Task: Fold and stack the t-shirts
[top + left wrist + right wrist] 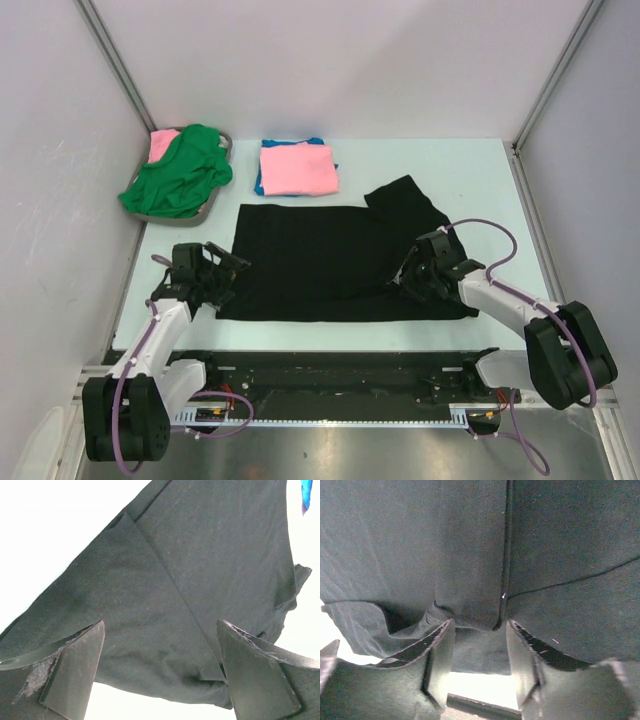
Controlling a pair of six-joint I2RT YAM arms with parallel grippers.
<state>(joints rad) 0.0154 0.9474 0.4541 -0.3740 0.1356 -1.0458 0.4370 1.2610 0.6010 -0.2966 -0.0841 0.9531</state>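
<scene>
From above, the black t-shirt (320, 260) is seen spread flat on the middle of the table (480, 200), with one sleeve turned out at its far right. Just beyond it, a folded pink t-shirt (297, 168) is laid on a blue t-shirt (260, 186). A green t-shirt (180, 175) is heaped in a tray (228, 146) at the far left, with pink cloth (162, 143) beside it. The left gripper (232, 270) is placed at the black shirt's near left edge and the right gripper (405, 280) on its near right part.

In the left wrist view, the left gripper (160, 625) is shown with its jaws held wide apart over a folded corner of the black cloth.

In the right wrist view, the right gripper (480, 625) is shown with its jaws drawn partway together and a folded hem of the black cloth set at the tips. The hem is not yet pinched.
</scene>
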